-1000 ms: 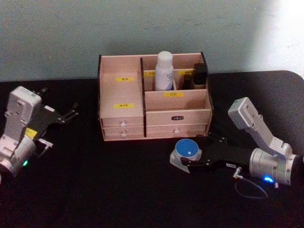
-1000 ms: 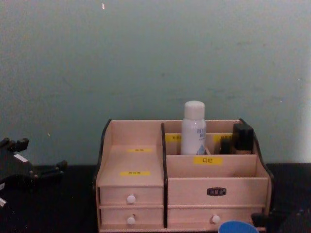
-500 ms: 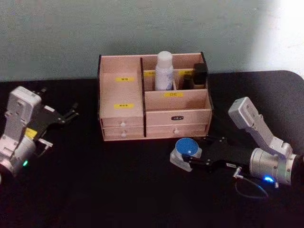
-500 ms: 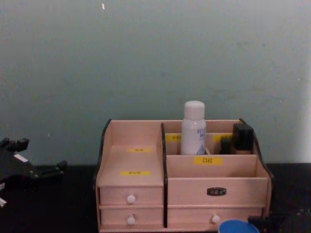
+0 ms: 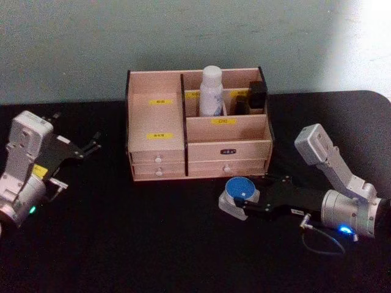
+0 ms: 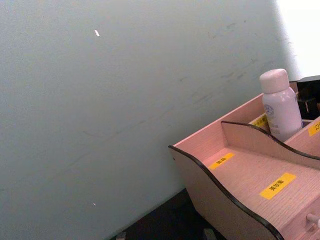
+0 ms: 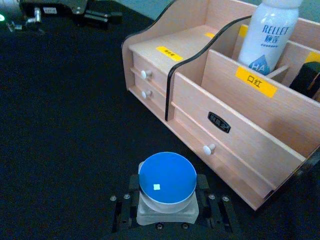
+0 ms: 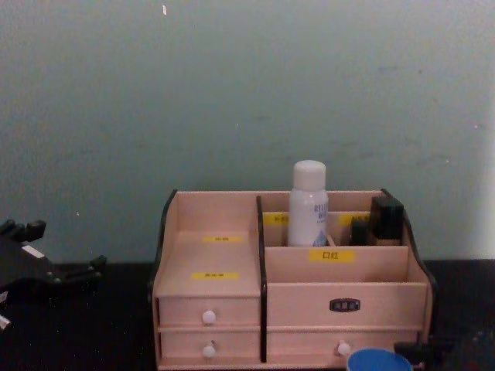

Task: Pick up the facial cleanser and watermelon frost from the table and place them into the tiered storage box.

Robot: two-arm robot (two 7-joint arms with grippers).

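The tiered storage box (image 5: pixel 156 122) (image 8: pixel 302 297) (image 7: pixel 260 115) (image 6: pixel 240 165) stands at the back middle of the black table. A white bottle marked RELLET, the facial cleanser (image 5: pixel 211 91) (image 8: pixel 308 205) (image 7: pixel 270 35) (image 6: pixel 277 102), is upright in a rear compartment. In front of the box's right drawers sits a round jar with a blue lid, the watermelon frost (image 5: pixel 241 190) (image 7: pixel 167 179) (image 8: pixel 379 361). My right gripper (image 5: pixel 237 204) (image 7: pixel 167 207) is shut on its pale body, low over the table. My left gripper (image 5: pixel 91 145) (image 8: pixel 58 267) rests open at the far left, holding nothing.
Dark items (image 5: pixel 256 96) (image 8: pixel 385 218) fill the box's rear right compartment. A green wall rises close behind the box. A thin cable (image 5: pixel 321 247) loops under my right wrist. Bare black tabletop (image 5: pixel 153 232) stretches in front of the box.
My right gripper has closed on the jar. The left arm has not moved.
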